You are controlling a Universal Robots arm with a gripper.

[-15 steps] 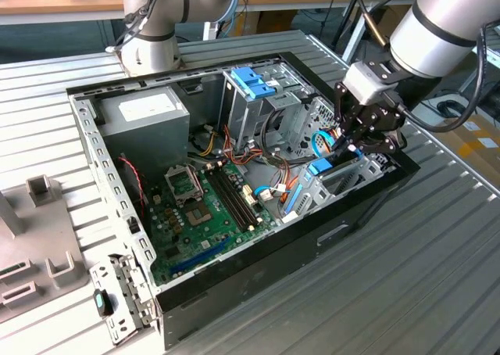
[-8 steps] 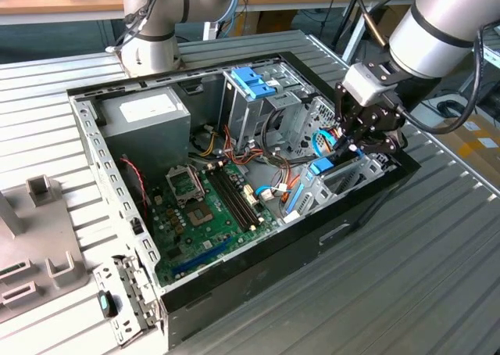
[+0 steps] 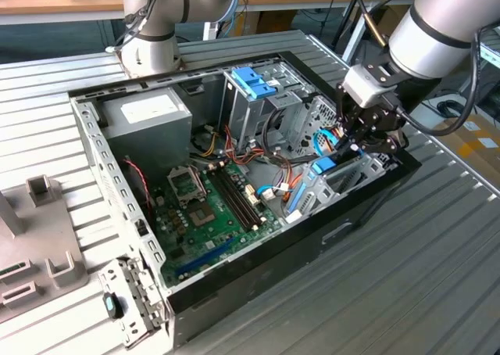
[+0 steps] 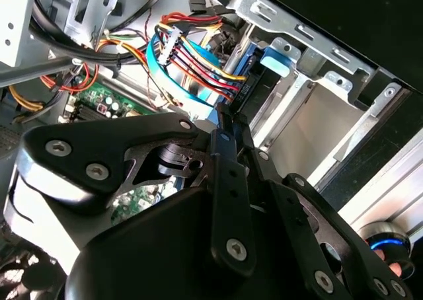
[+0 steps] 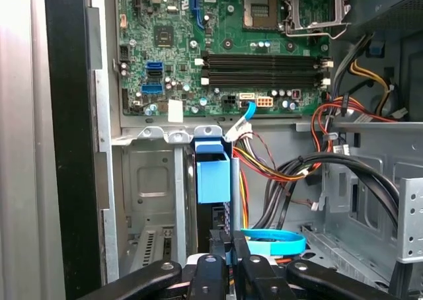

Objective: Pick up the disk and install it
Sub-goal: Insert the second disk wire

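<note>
**Disk going into its slot**

Grey metal slats make up the table (image 3: 437,277), and an open computer case (image 3: 117,175) lies on it with its side off. I can see the green board (image 3: 207,214) inside, lots of coloured wires (image 4: 198,62), and a grey power box (image 3: 148,116) in a far corner.

My gripper (image 3: 355,140) is down at the edge of the case, on the exterior view's right. My fingers are squeezed close together on the disk (image 5: 215,211), which stands on its thin edge. It sits down inside a metal bay (image 3: 348,179) near the case wall, with its blue frame part sticking up (in the first wrist view that looks like a little blue box).

So the picking up is done, I think. The disk seems partly in its slot, but I am holding it, so the job is not finished. I cannot tell if it is pushed all the way in.

My arm (image 3: 445,26) comes in from the exterior view's upper right and bends down, so my wrist points into the case.
</note>
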